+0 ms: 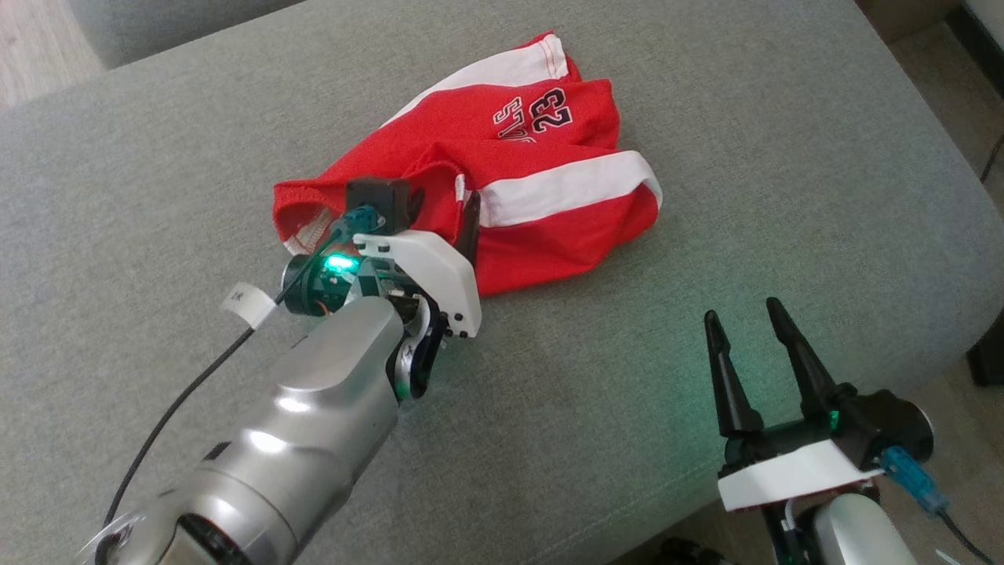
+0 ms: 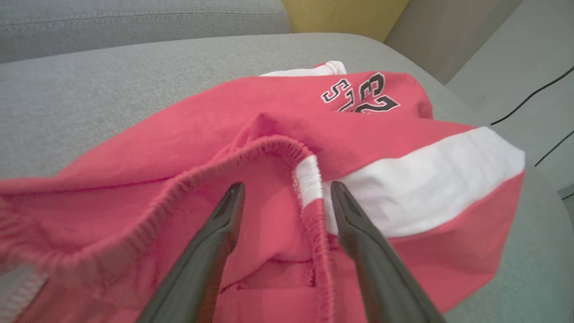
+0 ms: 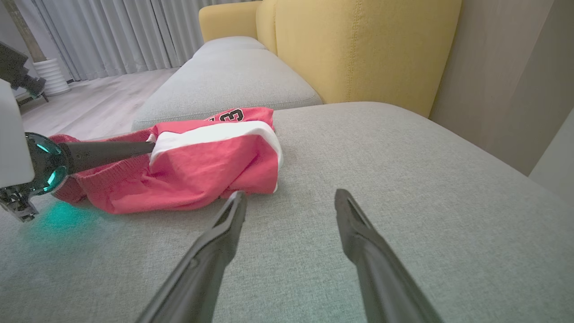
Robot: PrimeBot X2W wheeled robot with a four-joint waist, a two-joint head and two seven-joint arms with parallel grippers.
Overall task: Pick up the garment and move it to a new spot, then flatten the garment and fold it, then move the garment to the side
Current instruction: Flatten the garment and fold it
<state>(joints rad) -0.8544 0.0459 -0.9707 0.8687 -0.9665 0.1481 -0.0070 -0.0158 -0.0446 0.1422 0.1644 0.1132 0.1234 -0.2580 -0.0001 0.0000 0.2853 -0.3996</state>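
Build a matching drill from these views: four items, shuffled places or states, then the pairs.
1. left claw
2. right claw
3. red garment
4. yellow backrest

A. crumpled on the grey cushion, white stripe up
B. open, above bare cushion, apart from the cloth
C. upright behind the cushion
D. open, fingers astride the elastic waistband

Pairs: 1-D, 2-B, 3-A, 4-C
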